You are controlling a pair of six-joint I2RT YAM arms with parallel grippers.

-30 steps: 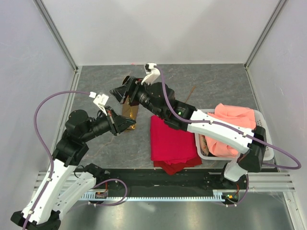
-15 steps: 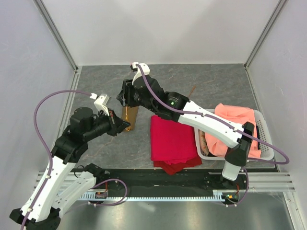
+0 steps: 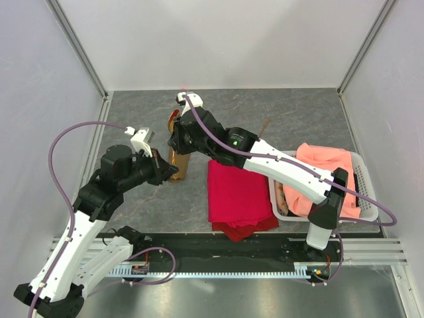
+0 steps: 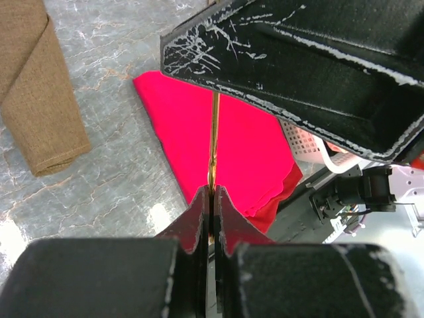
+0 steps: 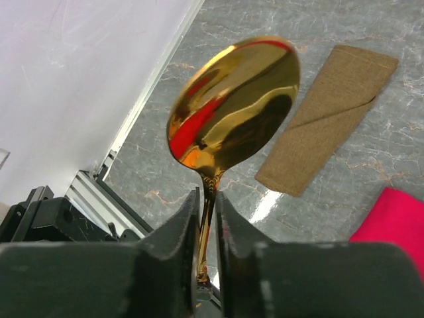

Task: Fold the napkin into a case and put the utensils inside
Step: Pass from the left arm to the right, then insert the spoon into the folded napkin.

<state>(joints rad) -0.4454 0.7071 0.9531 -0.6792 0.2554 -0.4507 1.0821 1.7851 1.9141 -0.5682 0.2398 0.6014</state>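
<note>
The gold spoon (image 5: 232, 99) is held up in the air between both grippers. My left gripper (image 4: 212, 192) is shut on its thin handle (image 4: 213, 132), which shows edge-on and runs up under the right gripper's body. My right gripper (image 5: 208, 195) has its fingers pressed on the spoon's neck just below the bowl. In the top view the two grippers meet at the left of the table, left gripper (image 3: 171, 172) and right gripper (image 3: 174, 142). The olive-brown napkin, folded into a narrow case (image 3: 180, 162) (image 5: 331, 112) (image 4: 36, 99), lies flat on the table beneath them.
A bright red cloth (image 3: 238, 195) lies right of the case. A white basket (image 3: 368, 207) at the right edge holds a salmon-orange cloth (image 3: 324, 175). Enclosure walls stand left, right and behind.
My right arm has come down a little beside the left gripper, and its jaws have closed from wide open onto the spoon's neck. The left gripper stayed shut on the handle.
</note>
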